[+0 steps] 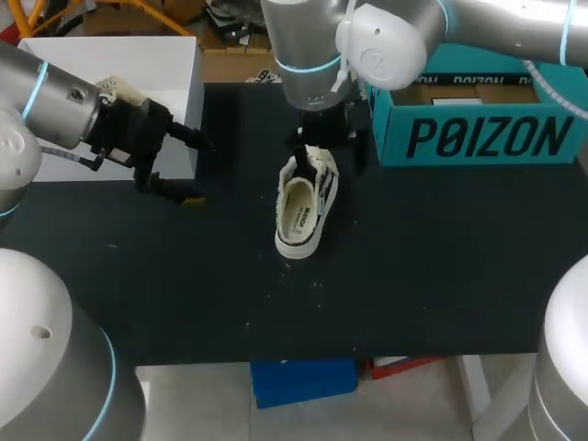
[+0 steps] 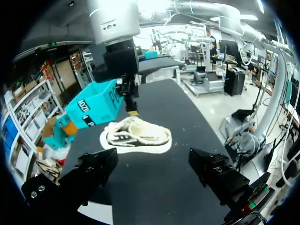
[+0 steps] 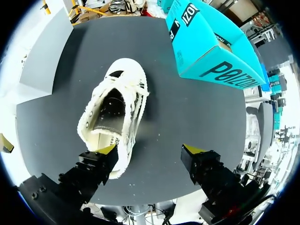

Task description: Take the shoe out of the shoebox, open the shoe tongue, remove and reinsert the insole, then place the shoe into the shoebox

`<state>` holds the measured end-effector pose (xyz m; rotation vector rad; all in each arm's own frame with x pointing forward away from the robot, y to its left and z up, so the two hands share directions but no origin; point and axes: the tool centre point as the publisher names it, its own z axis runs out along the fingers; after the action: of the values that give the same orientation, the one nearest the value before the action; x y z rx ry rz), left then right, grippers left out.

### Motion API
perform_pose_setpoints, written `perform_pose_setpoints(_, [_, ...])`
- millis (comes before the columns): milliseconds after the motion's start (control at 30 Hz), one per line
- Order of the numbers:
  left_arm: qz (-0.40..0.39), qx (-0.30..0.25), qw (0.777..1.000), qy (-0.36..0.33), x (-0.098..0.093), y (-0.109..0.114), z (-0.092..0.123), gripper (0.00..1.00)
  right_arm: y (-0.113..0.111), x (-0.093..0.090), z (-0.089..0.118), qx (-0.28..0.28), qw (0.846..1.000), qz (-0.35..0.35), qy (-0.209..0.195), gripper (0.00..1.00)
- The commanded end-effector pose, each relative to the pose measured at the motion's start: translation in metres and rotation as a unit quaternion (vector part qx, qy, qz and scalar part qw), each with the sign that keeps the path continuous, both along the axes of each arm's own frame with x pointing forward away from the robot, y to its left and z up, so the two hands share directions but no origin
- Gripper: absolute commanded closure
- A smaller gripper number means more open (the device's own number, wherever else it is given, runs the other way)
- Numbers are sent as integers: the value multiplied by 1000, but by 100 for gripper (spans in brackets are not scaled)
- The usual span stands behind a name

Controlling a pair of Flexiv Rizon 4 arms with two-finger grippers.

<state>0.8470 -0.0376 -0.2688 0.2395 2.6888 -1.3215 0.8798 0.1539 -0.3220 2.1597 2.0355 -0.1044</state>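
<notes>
– Right gripper (image 3: 150, 150) hangs low over the far end of the shoe (image 3: 115, 112), fingers spread, holding nothing. Why there?

– Because the shoe is already out of the shoebox (image 1: 478, 119), which stands at the far right of the table (image 1: 413, 276). The shoe lies mid-table, well apart from the box, with its opening facing up. One yellow tip sits just beside the rim of that opening. I judge the arm is placed to get at the tongue or the insole next.

– Is the insole out yet?

– No, I can see it lying inside the shoe.

– And the left gripper (image 2: 152, 168)?

– It is at the left, released and empty, pointing across at the shoe but well apart from it. My guess is that it waits there to pin the shoe down while the other arm pulls.

– Why would it need that?

– A light canvas shoe would likely slide or tip if tugged from one end only.
</notes>
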Motion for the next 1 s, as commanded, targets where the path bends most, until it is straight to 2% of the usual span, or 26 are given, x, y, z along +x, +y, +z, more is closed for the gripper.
perform_pose_setpoints(33, [1, 1, 1000, -1, -1, 0, -1, 0, -2, 2, -10, 10, 1000, -1, 2, 54])
perform_pose_setpoints(100, [1, 1, 1000, -1, -1, 0, -1, 0, -1, 5, -14, 15, 1000, -1, 2, 59])
perform_pose_setpoints(167, [1, 1, 1000, -1, -1, 0, -1, 0, 0, 8, -18, 18, 1000, -1, 3, 56])
perform_pose_setpoints(233, [1, 1, 1000, -1, -1, 0, -1, 0, 2, 11, -21, 20, 1000, -1, 4, 58])
perform_pose_setpoints(533, [1, 1, 1000, -1, -1, 0, -1, 0, 8, 20, -27, 28, 1000, 2, 8, 55])
perform_pose_setpoints(633, [1, 1, 1000, -1, -1, 0, -1, 0, 7, 21, -23, 27, 1000, 2, 6, 51])
perform_pose_setpoints(800, [1, 1, 1000, -1, -1, 0, -1, 0, 5, 21, -11, 19, 1000, 4, -5, 55])
perform_pose_setpoints(1000, [1, 1, 1000, -1, -1, 0, -1, 0, 6, 22, -1, 14, 1000, 5, -14, 54])
